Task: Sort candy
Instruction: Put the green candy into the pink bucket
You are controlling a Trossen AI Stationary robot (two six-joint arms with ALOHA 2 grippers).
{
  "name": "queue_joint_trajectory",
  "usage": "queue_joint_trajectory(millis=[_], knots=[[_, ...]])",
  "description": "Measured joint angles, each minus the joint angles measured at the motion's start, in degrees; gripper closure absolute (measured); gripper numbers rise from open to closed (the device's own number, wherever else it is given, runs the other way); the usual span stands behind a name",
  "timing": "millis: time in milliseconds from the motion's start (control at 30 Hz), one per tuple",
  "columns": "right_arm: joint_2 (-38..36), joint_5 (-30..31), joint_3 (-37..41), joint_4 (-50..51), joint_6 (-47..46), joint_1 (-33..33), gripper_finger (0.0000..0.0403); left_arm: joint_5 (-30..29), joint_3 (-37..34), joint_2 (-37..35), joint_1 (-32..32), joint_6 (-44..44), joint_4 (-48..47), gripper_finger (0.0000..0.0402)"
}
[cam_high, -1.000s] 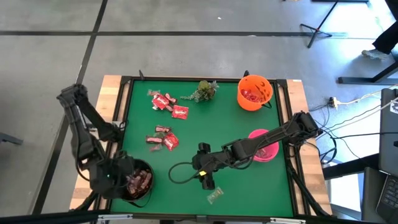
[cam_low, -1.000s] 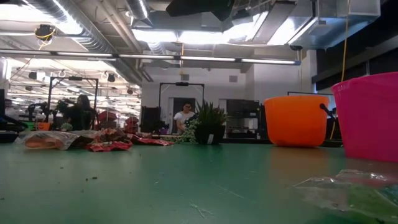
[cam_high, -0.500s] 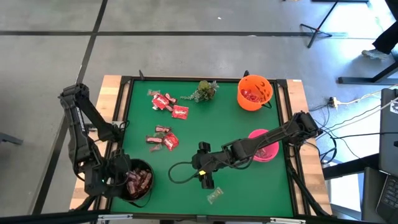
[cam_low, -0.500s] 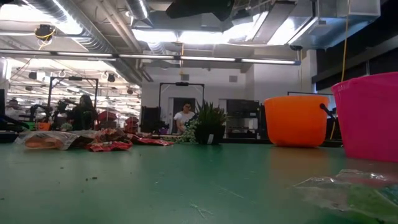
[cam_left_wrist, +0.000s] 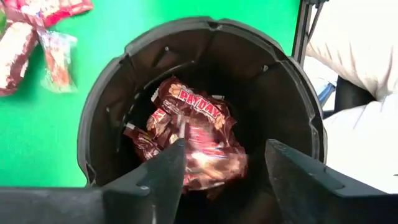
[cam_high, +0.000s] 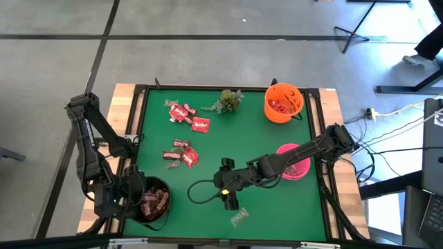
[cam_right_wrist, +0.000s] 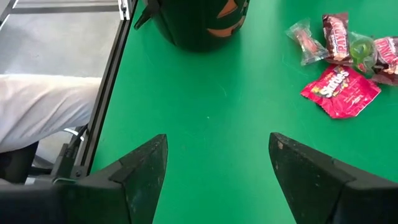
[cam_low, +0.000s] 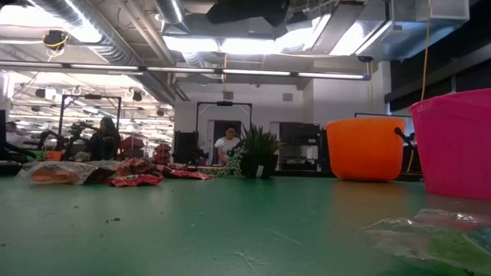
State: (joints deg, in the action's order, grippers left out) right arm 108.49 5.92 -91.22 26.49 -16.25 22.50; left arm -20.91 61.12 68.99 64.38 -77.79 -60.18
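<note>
From above, the left gripper is held over the black bowl at the table's near-left edge, which could be knocked off on withdrawal. At table level, candy lies far off. In the wrist views, both grippers' jaws stand parted, empty; open mat surrounds the right gripper.

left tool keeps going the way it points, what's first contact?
Most likely the brown candy bars piled in the black bowl; the open left tool points straight into it. Depth is unclear.
</note>
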Motion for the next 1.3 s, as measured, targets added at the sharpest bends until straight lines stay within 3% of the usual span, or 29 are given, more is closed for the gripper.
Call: queue_joint_trajectory(millis=[233,433,500,567,700,833,1100,1300], knots=[[0.3,-3.5,0.0,2.7,-0.3,0.9,0.0125,-8.4,0.0,0.0,0.0,7.1,0.7,0.0176],[0.5,-1.6,0.0,5.1,-1.5,5.0,0.0125,-34.1,-0.1,0.3,0.1,15.4,1.1,0.0179],[0.5,0.6,0.0,6.4,-2.5,6.9,0.0125,-40.2,-0.1,0.3,-0.3,19.0,1.9,0.0179],[0.5,2.2,0.0,7.9,-3.2,9.0,0.0125,-42.1,-0.1,0.3,-1.2,21.4,2.6,0.0179],[0.4,4.4,2.9,6.5,-5.0,12.6,0.0125,-39.9,-0.3,0.3,-3.7,22.1,4.2,0.0180],[0.5,2.6,8.2,5.6,-9.1,14.2,0.0125,-35.3,-2.7,0.3,-6.4,28.4,13.1,0.0180],[0.5,0.3,21.2,-11.5,-12.2,13.8,0.0125,-16.7,-11.1,0.3,-16.8,48.4,40.3,0.0180],[0.4,-1.0,23.5,-16.7,-12.3,14.0,0.0125,-1.7,-16.2,0.3,-26.8,56.2,56.6,0.0180]])
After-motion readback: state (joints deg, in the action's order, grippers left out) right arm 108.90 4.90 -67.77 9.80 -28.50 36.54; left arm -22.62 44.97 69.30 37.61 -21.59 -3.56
